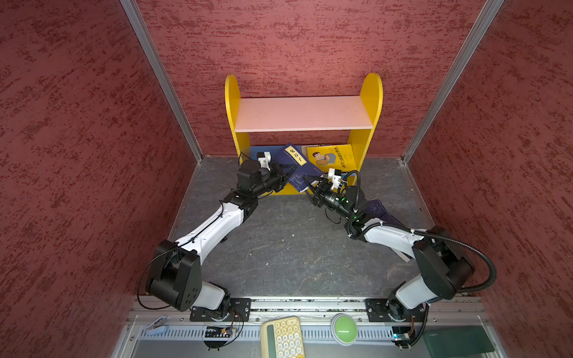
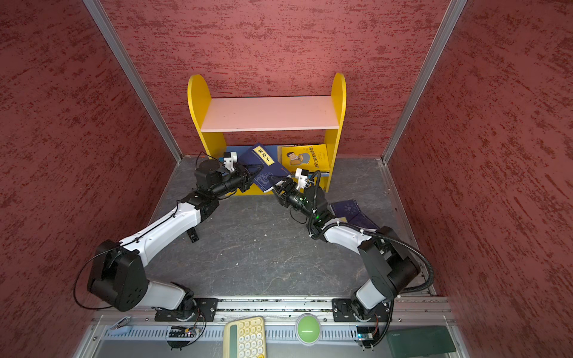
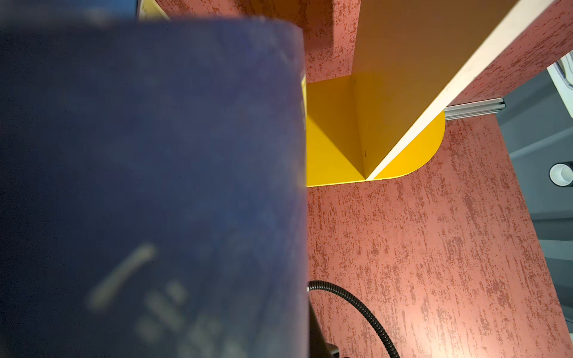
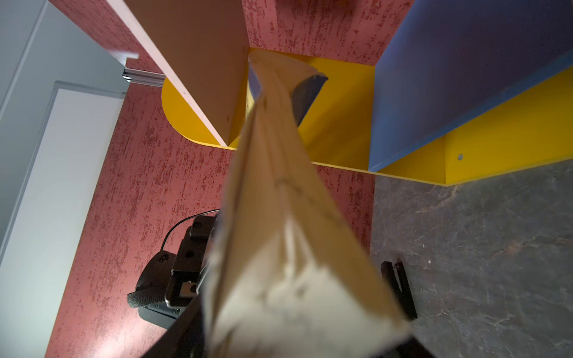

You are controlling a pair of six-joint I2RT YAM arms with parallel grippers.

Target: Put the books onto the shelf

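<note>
i see the yellow-sided two-tier wooden shelf [image 1: 304,113] at the back wall. navy paperback with yellow label [image 1: 299,167] is tilted at its lower opening; yellow cartoon-cover paperback [image 1: 330,156] lies inside, right. left gripper [image 1: 287,174] pinches the navy paperback's edge. right gripper [image 1: 307,185] is at its corner, can't tell if clamped.

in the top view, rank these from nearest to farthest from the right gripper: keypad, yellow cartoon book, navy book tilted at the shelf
From the right gripper:
1. navy book: right at its tips, at the shelf front.
2. yellow cartoon book: inside the shelf, right side.
3. keypad: far off, at the near edge.
</note>
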